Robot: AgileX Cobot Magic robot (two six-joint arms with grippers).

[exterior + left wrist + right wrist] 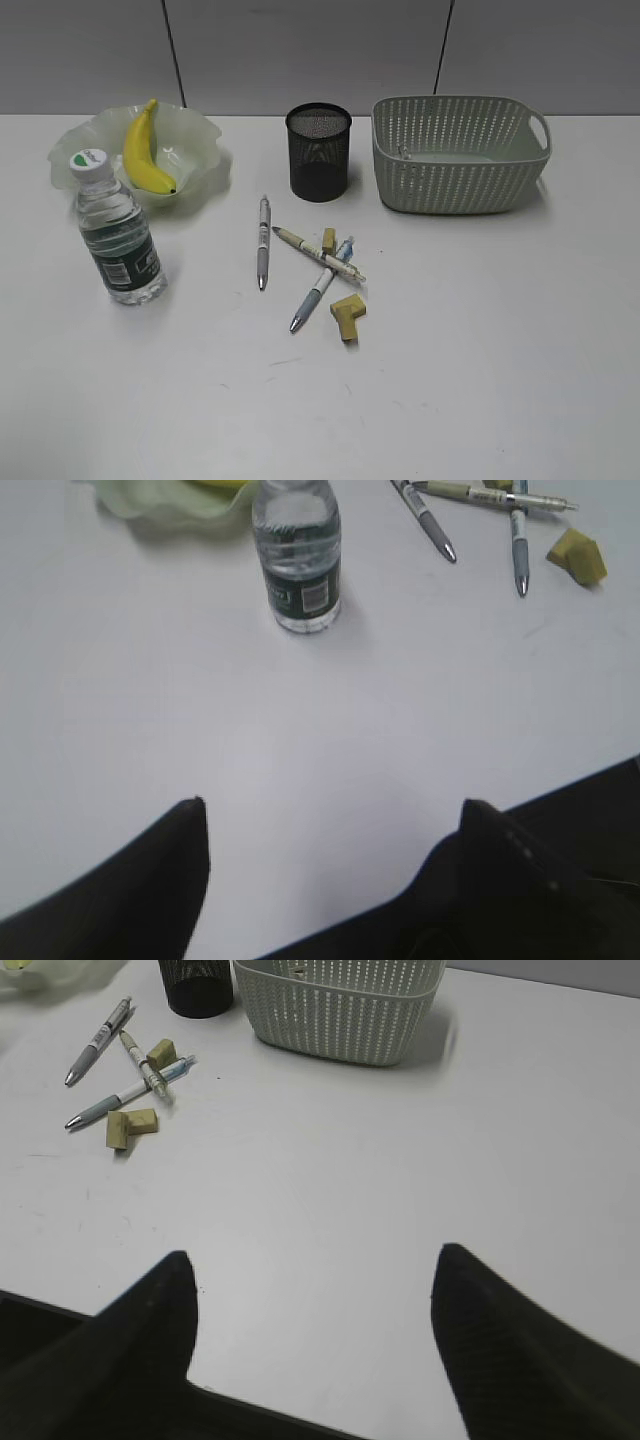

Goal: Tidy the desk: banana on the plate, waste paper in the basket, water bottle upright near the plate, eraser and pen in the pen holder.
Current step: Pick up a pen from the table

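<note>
The yellow banana (143, 152) lies in the pale-green ruffled plate (205, 135) at the back left. In front of it the water bottle (118, 235) stands upright, white cap up. Three pens (263, 240) (318, 254) (320, 288) lie mid-desk, two of them crossed, with two tan erasers (328, 240) (347, 316) among them. The black mesh pen holder (319, 152) stands behind them. I cannot make out the waste paper. My left gripper (332, 803) is open over bare desk short of the bottle (298, 570). My right gripper (314, 1252) is open, empty, well short of the pens (100, 1040).
The sage-green basket (460, 170) stands at the back right, its inside mostly hidden by its perforated wall. Neither arm shows in the exterior view. The desk's (480, 350) near edge runs just under both grippers in the wrist views.
</note>
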